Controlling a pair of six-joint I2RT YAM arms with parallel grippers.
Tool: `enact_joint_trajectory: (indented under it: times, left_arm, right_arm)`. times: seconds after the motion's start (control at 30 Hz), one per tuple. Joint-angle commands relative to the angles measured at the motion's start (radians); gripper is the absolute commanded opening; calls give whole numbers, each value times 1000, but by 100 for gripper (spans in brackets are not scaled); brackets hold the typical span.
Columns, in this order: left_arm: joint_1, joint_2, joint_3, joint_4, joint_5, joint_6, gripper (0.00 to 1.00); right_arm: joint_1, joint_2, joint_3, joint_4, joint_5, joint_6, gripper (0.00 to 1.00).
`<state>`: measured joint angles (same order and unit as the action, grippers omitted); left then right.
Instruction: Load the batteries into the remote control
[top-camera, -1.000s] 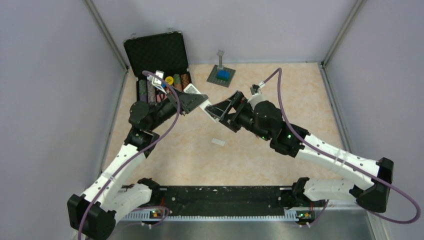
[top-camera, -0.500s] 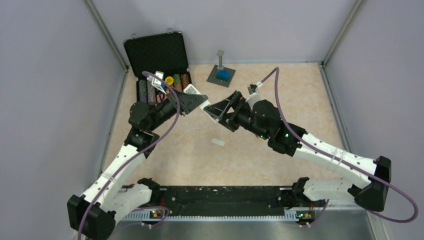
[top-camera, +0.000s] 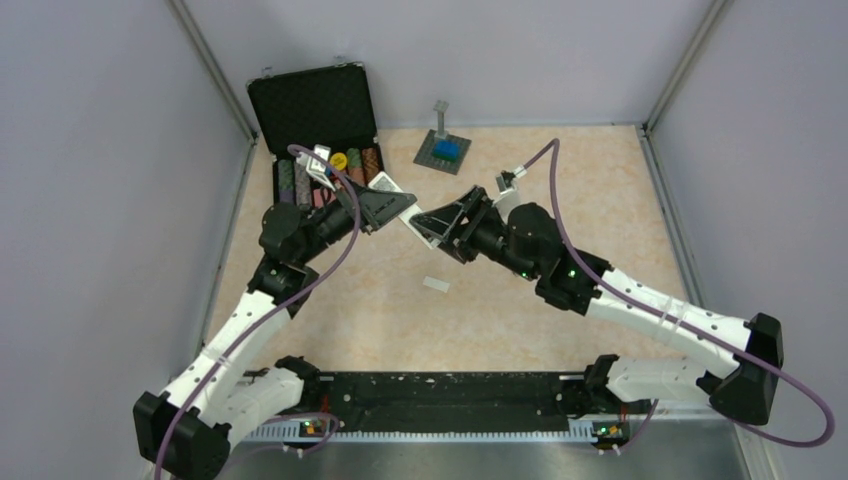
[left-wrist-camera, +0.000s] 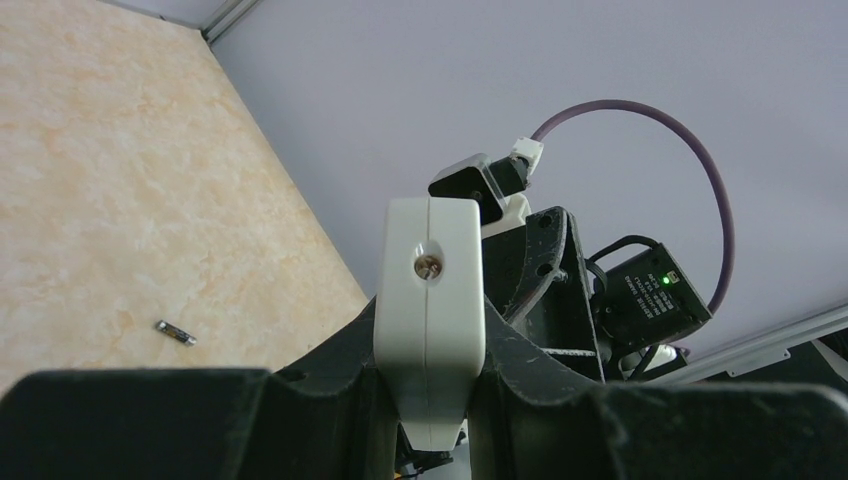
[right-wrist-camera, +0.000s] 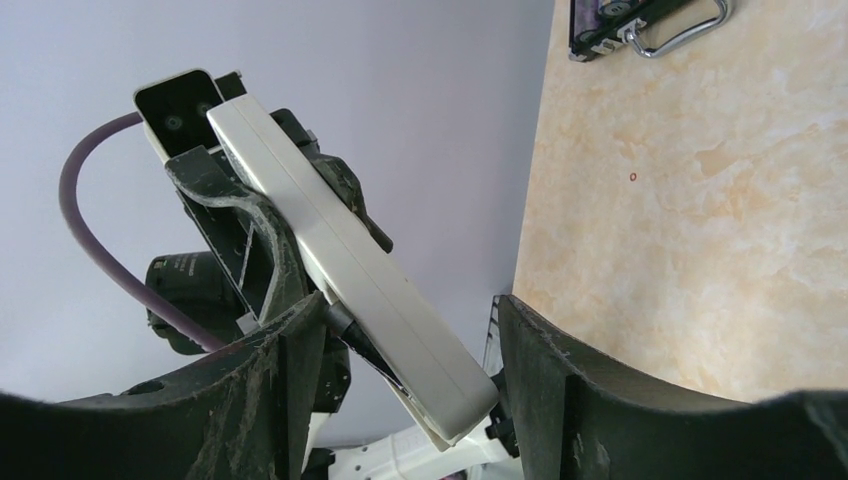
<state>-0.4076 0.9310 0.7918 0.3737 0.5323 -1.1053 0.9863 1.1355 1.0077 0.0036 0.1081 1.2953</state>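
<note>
The left tool (left-wrist-camera: 428, 385) clamps the remote (left-wrist-camera: 428, 290) aloft over the bench (left-wrist-camera: 100, 150). The right tool (right-wrist-camera: 405, 340) straddles its other end, jaws open, one side clear. A battery (left-wrist-camera: 174, 333) lies on the bench, well apart.

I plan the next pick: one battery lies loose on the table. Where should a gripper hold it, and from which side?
Probably its middle, straight from above, jaws across the thin body: the battery lies flat on the table, ends too small to pinch.
</note>
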Motion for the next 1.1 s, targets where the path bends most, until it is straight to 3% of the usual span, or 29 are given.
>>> enact_joint_trajectory:
  times: [0.0, 0.5, 1.07]
  left_arm:
    - [0, -47, 47, 76, -30, -23, 0]
    - [0, -43, 75, 38, -54, -40, 0]
    - [1, -13, 146, -165, -141, -68, 0]
  right_arm:
    - [-13, -14, -24, -13, -11, -4, 61]
    - [-15, 3, -24, 33, -50, -56, 57]
    - [-15, 18, -35, 19, -55, -82, 54]
